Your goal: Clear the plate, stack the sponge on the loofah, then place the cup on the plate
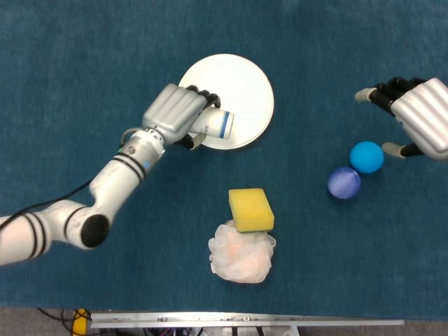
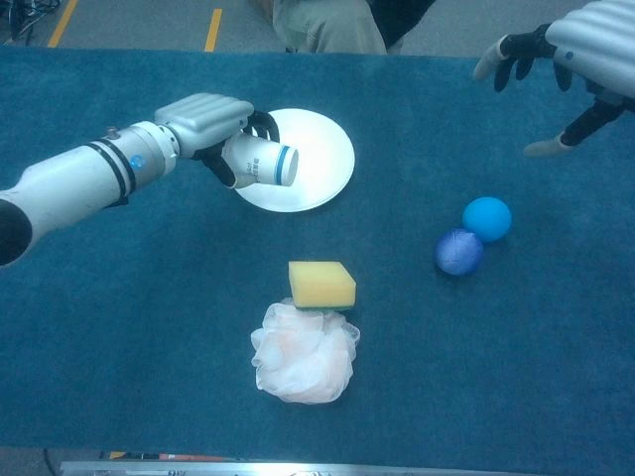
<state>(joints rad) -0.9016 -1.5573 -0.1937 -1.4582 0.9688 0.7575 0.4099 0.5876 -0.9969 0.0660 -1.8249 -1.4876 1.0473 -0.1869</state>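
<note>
My left hand (image 1: 173, 113) (image 2: 206, 121) grips a white cup with a blue band (image 1: 215, 124) (image 2: 262, 164), held on its side over the left part of the white plate (image 1: 241, 80) (image 2: 317, 149). The cup's base points right. A yellow sponge (image 1: 250, 209) (image 2: 321, 284) rests on the far edge of the white loofah (image 1: 241, 255) (image 2: 303, 357) near the table's front. My right hand (image 1: 418, 113) (image 2: 585, 40) hovers open at the far right, above and beyond the two balls.
A light blue ball (image 1: 366, 157) (image 2: 486, 218) and a darker purple-blue ball (image 1: 344, 182) (image 2: 458, 251) lie touching at the right. Blue cloth covers the table. The table's front edge (image 1: 245, 318) runs along the bottom.
</note>
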